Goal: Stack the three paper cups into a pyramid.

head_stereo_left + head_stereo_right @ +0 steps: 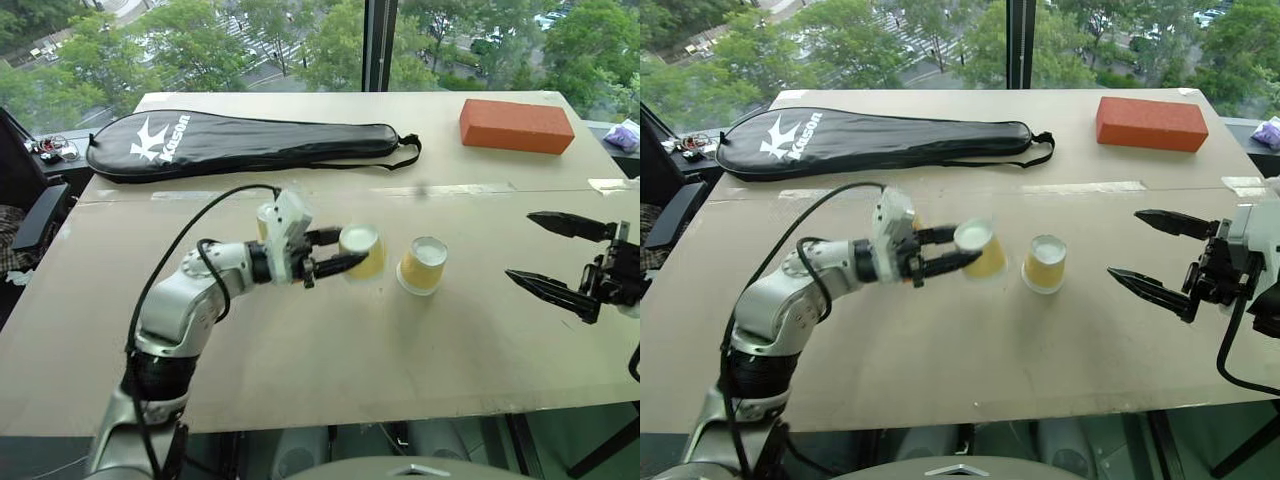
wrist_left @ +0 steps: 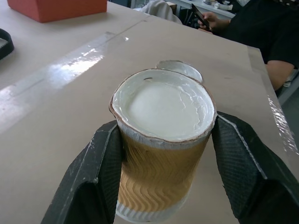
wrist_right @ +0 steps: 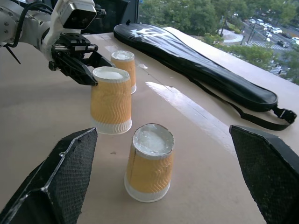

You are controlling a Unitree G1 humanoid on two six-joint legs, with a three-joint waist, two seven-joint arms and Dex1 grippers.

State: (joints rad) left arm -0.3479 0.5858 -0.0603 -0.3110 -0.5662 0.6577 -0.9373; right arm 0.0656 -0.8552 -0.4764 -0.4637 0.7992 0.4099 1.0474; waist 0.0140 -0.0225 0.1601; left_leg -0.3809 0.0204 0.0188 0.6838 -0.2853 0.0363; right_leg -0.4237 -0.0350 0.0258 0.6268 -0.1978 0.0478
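The 3 paper cups were upside down, 2 on the table [image 1: 300,380] and 1 held above it, none stacked on another. Largest item noted was the black racket bag [image 1: 240,143], lying at the far side, well beyond both grippers. An orange brick [image 1: 516,125] sat at the far right corner, well apart from the right gripper [image 1: 541,258].

The left gripper [image 1: 340,250] pointed right and was clamped on cup 1 [image 2: 161,149], 1 black finger [image 2: 100,172] pressed against each side of its ribbed wall. Its rim was clear of the board. Cup 2 [image 1: 422,265] stood just beyond that gripper's tips, between the 2 grippers and apart from cup 1. Cup 3 [image 3: 124,69] stood behind the left gripper, on its far side, partly hidden.

The right gripper hung with jaws spread wide, grasping nothing, cup 2 nearest to it.

A person's hand [image 2: 212,21] was seen beyond the table edge.
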